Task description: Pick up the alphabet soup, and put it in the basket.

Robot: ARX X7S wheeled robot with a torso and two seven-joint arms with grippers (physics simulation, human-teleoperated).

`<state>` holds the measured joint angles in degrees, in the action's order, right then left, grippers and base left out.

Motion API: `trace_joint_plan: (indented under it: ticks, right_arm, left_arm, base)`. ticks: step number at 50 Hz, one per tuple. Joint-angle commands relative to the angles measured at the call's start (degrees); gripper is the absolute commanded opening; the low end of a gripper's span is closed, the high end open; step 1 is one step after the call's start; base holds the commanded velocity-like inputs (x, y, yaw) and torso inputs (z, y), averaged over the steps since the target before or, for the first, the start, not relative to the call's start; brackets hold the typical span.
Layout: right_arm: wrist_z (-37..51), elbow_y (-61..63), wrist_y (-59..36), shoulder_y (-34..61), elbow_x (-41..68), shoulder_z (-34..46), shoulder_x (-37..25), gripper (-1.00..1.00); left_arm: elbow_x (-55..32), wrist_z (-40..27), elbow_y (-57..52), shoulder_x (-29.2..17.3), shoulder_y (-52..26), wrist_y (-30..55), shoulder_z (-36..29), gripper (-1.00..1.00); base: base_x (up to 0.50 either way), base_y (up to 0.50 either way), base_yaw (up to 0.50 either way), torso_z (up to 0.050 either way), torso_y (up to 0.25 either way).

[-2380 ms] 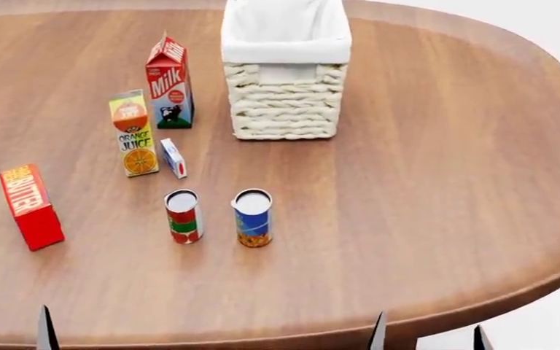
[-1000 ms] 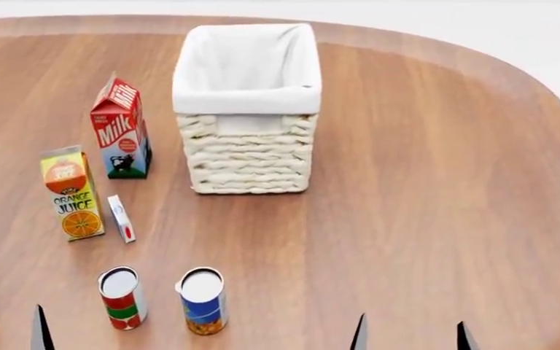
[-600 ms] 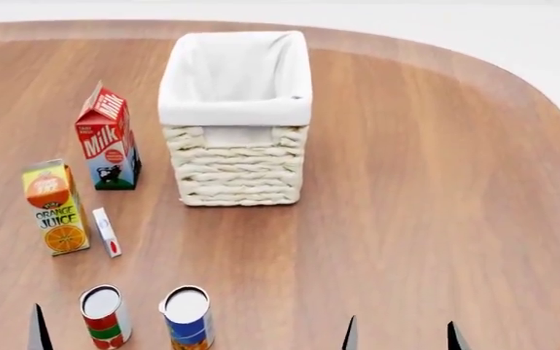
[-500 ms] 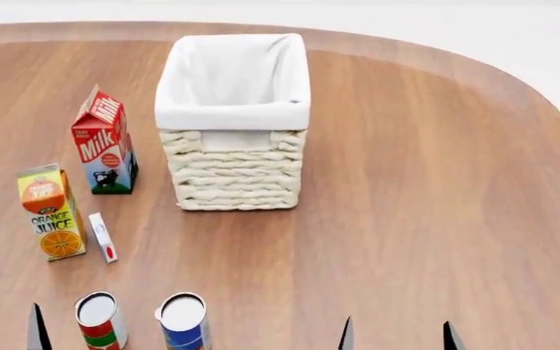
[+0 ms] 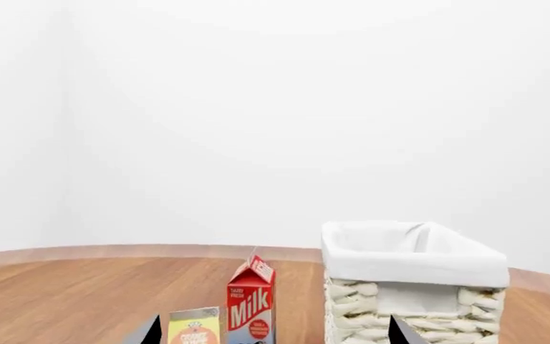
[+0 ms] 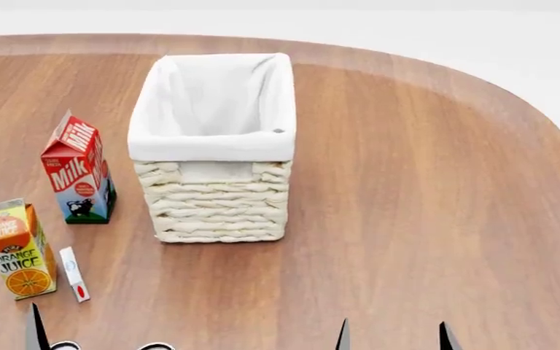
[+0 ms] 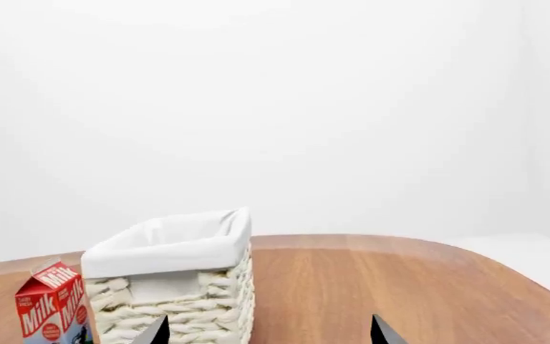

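Both grippers, left (image 6: 35,328) and right (image 6: 392,337), sit spread and empty, still pre-reach, alphabet soup (image 6: 158,346) just between them, basket (image 6: 212,138) well ahead, so next lower onto the can.

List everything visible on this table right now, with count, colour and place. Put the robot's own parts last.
Oval wooden table: one, brown, under everything.
Woven wicker basket with white cloth liner: one, cream, table centre, nothing visible inside.
Milk carton: one, red, white and blue, upright left of the basket.
Orange juice carton: one, orange and green, upright, nearer than the milk.
Small flat box: one, white with red, beside the juice.
Silver can tops: two, barely showing at the head view's bottom edge; labels hidden.
Left claw: dark fingertips apart, holding nothing.
Right claw: dark fingertips apart, holding nothing.
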<state>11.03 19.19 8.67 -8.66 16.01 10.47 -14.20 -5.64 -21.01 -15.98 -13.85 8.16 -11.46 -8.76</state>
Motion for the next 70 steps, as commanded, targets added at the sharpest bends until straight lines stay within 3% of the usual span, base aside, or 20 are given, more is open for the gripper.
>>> trace_joint_plan:
  ticks: [1,11,49,70]
  right_arm:
    - [0.2,-0.4,0.3,0.1,-0.3,0.5,-0.2,1.00]
    - [0.9,-0.7,1.3,0.2,-4.7,1.8,-0.6,1.00]
    - [1.9,-0.6,3.9,-0.1,-5.4,2.5,-1.2,1.00]
    - [2.4,-0.9,4.3,-0.1,-4.5,2.6,-1.6,1.00]
  left_arm:
    - [0.0,-0.3,0.0,-0.3,0.0,0.0,-0.3,1.00]
    - [-0.2,-0.5,0.3,-0.4,-0.2,-0.3,-0.5,1.00]
    - [-0.7,-1.4,0.1,-1.3,-0.5,-0.2,-1.2,1.00]
    - [-1.0,-2.2,-0.2,-1.5,-0.1,-1.0,-1.4,1.00]
  base:
    - [0.23,-0.07,0.00,0.000,0.000]
    - [0.23,-0.07,0.00,0.000,0.000]
    - [0.24,0.00,0.00,0.000,0.000]
    - [0.21,0.23,0.00,0.000,0.000]
